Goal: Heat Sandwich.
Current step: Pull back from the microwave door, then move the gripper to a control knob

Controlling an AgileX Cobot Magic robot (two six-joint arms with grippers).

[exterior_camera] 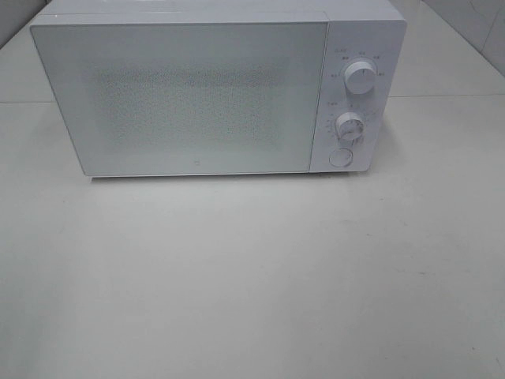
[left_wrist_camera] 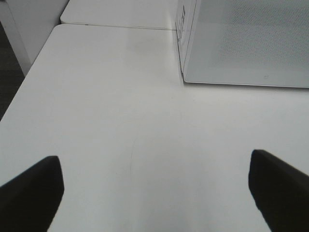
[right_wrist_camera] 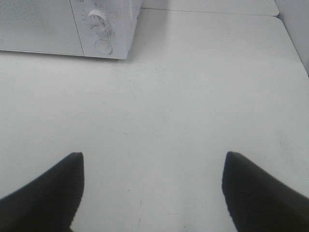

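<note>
A matte white table [exterior_camera: 252, 276] with faint scuffs fills the scene, a seam joining it to a second white slab [left_wrist_camera: 116, 12] behind, and a pale wall showing at the far corners. At the back stands a boxy white microwave [exterior_camera: 197, 95], its door [exterior_camera: 181, 99] shut, flat and speckled with a fine dot mesh; beside the door sit two round dials [exterior_camera: 360, 79] and a round button [exterior_camera: 340, 157] below them. The sandwich shows in no view, so its place, heading and long axis cannot be told. The left gripper [left_wrist_camera: 154, 159] hangs over bare tabletop, its dark jaws spread wide with nothing between them; the right gripper [right_wrist_camera: 153, 157] likewise stands well apart and grips nothing.
</note>
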